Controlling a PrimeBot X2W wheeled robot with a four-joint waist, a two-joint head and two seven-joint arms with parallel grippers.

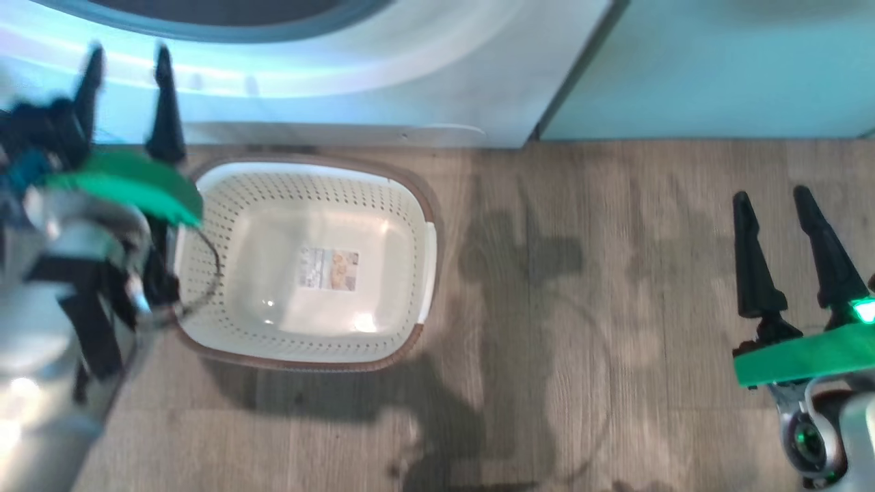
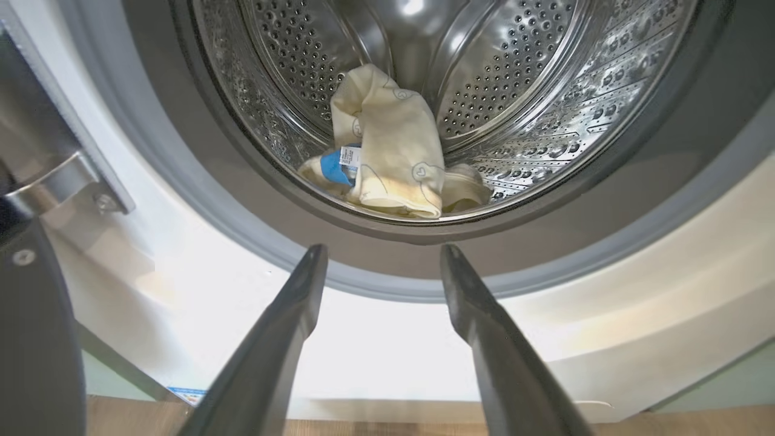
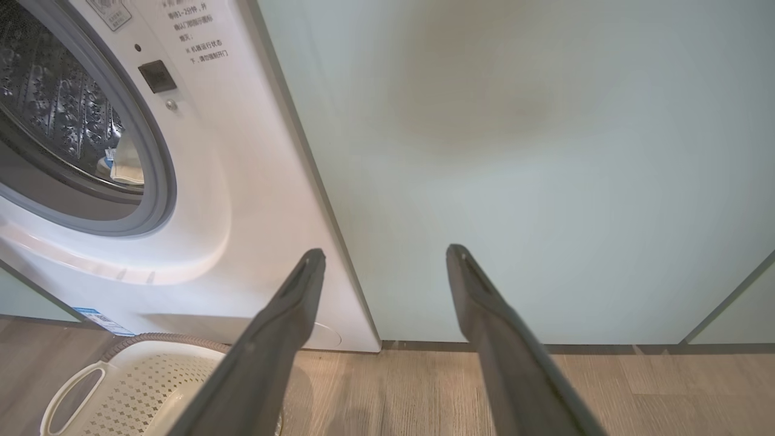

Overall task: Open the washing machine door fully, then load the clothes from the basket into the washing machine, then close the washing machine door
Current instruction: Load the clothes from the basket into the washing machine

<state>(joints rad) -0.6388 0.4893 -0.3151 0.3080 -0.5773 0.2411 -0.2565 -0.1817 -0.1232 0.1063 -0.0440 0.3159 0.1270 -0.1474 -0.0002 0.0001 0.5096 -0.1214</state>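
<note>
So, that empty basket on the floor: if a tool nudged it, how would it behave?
Probably light: the basket is empty, with thin perforated plastic walls. On the smooth wood-look floor it would likely slide rather than tip, since its base looks broad. It holds its shape unsupported, so it is likely fairly stiff, though it may flex if squeezed.

**Plank floor with a basket in front of the washer**

The floor (image 1: 615, 307) is grey-brown wood-look planking. A cream basket (image 1: 236, 225) with perforated sides and a brown rim sits on it, just in front of the washing machine (image 1: 410, 82), whose white base meets the boards. A label (image 1: 329, 268) shows on the basket's bottom. To the right of the machine, a pale green cabinet (image 1: 718, 68) stands on the same floor. Soft shadows (image 1: 519, 260) fall across the planks beside the basket.
</note>
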